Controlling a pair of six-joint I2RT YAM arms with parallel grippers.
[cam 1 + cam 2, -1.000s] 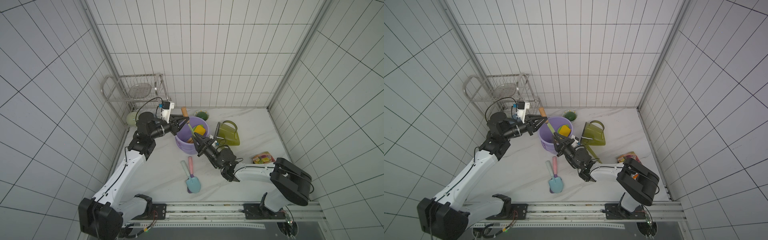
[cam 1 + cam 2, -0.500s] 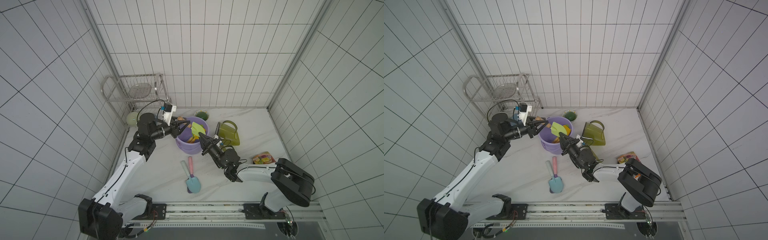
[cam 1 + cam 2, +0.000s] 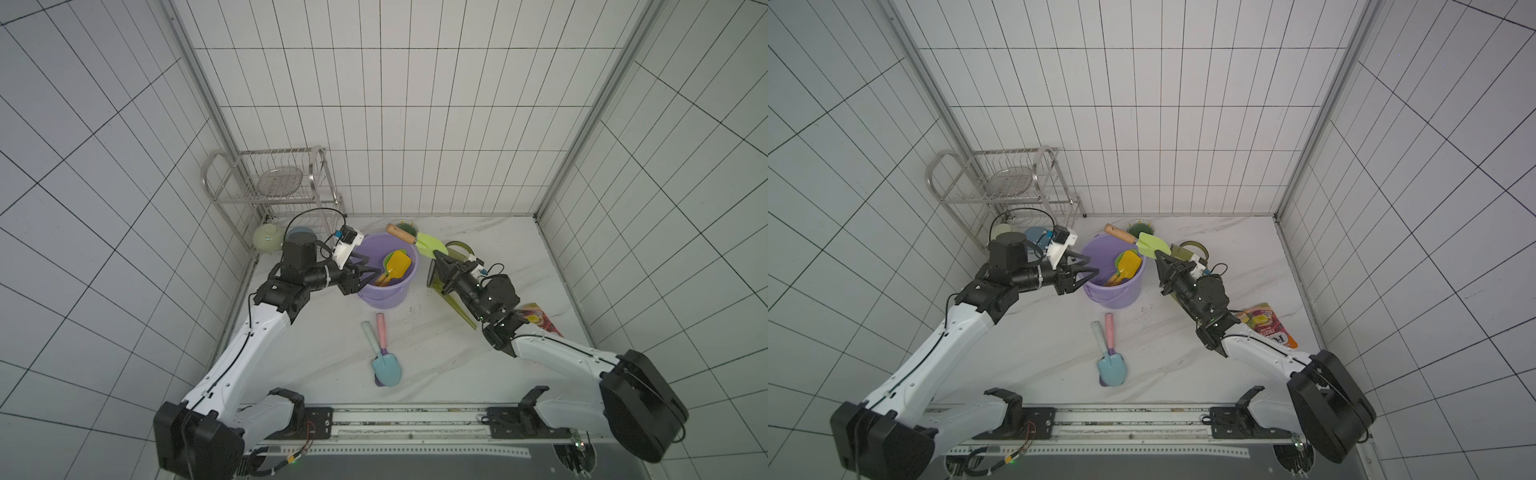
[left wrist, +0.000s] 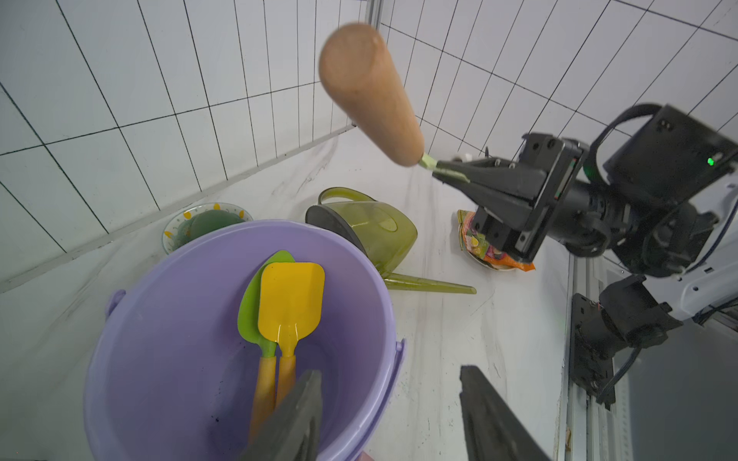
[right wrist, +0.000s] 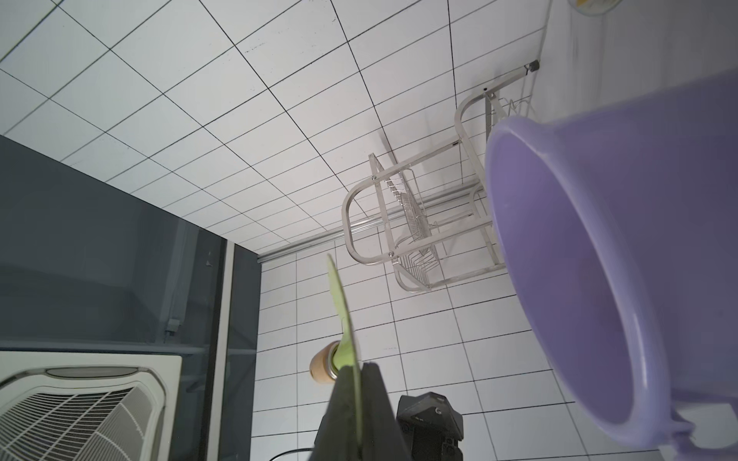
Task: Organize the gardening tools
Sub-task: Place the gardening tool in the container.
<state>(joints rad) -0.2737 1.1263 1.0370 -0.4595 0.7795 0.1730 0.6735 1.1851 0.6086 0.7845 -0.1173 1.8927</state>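
My right gripper (image 3: 437, 258) is shut on the pale green blade of a wood-handled shovel (image 3: 428, 244), held in the air just past the far rim of the lilac bucket (image 3: 386, 297); its handle (image 4: 371, 95) points toward the left arm. Edge-on, the blade (image 5: 343, 311) sits between the right fingers. My left gripper (image 3: 371, 268) stands open and empty over the bucket's near-left rim. A yellow shovel (image 4: 291, 299) and a green shovel (image 4: 249, 307) lean inside the bucket. A teal shovel (image 3: 386, 365) lies on a purple one on the floor. The olive watering can (image 3: 457, 249) lies behind my right gripper.
An orange snack bag (image 3: 540, 320) lies at the right, beside the right arm. A green dish (image 3: 1140, 229) sits by the back wall. A steel rack (image 3: 270, 187) stands in the back left corner with bowls (image 3: 266, 239) under it.
My left gripper has opened and let go of the wood-handled shovel. My right gripper has shut on its blade and carried it right, off the bucket's middle.
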